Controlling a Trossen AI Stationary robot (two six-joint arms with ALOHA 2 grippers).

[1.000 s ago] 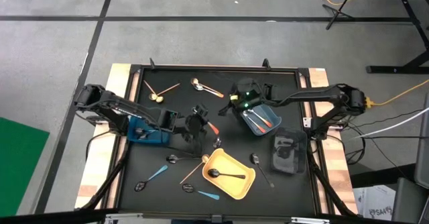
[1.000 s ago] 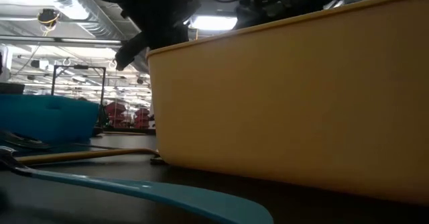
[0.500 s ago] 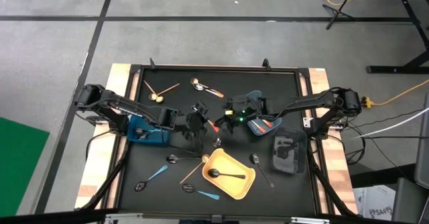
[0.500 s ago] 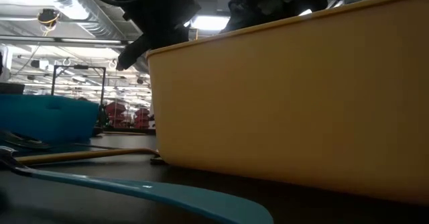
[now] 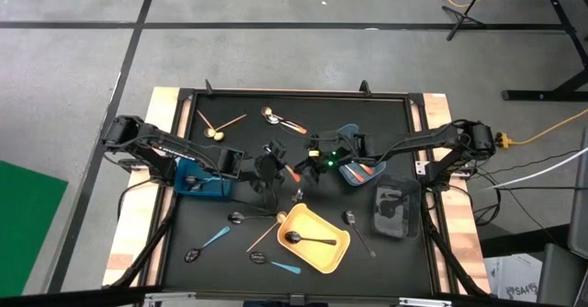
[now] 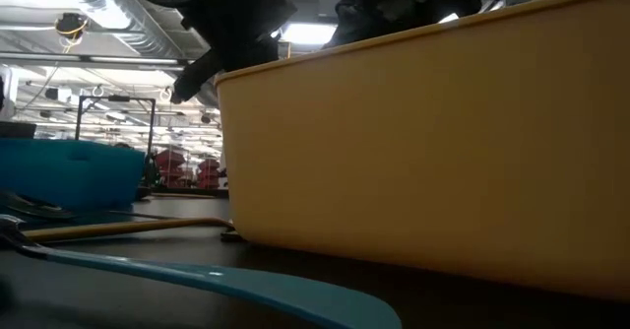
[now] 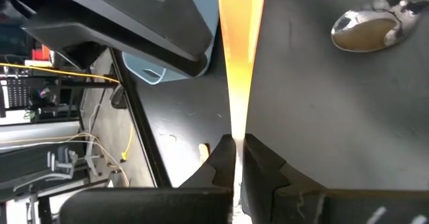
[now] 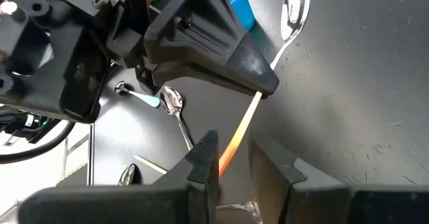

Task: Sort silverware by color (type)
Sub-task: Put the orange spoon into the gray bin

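My left gripper (image 5: 280,166) is at mid-table, shut on an orange-handled spoon (image 5: 292,172). My right gripper (image 5: 308,163) faces it from the right, open. In the right wrist view its fingers (image 8: 204,158) stand on either side of the orange handle (image 8: 234,140); whether they touch it does not show. Other spoons lie flat on the black table: tan ones (image 5: 220,128), a silver and orange one (image 5: 283,120), light-blue-handled ones (image 5: 209,241) and a black one (image 5: 358,229). Another black spoon (image 5: 308,240) lies in the yellow bin. My left gripper (image 7: 236,147) pinches the orange handle (image 7: 236,127) between its two fingertips, near one end. The handle runs straight on from the fingers, along them, toward my right gripper. It looks held above the table; its far end leaves the left wrist view.
The yellow bin (image 5: 338,252) sits near the table's near edge and its wall (image 6: 423,152) fills the low view. A blue bin (image 5: 200,186) lies under the left arm. A light-blue bin (image 5: 360,166) holds orange-handled spoons beside a dark bin (image 5: 395,206). A silver spoon bowl (image 7: 365,29) lies close by.
My right gripper has moved from above the light-blue bin toward the table's left, up to my left gripper and the orange-handled spoon, and has kept still for the last half second. My left gripper has stayed shut on the spoon.
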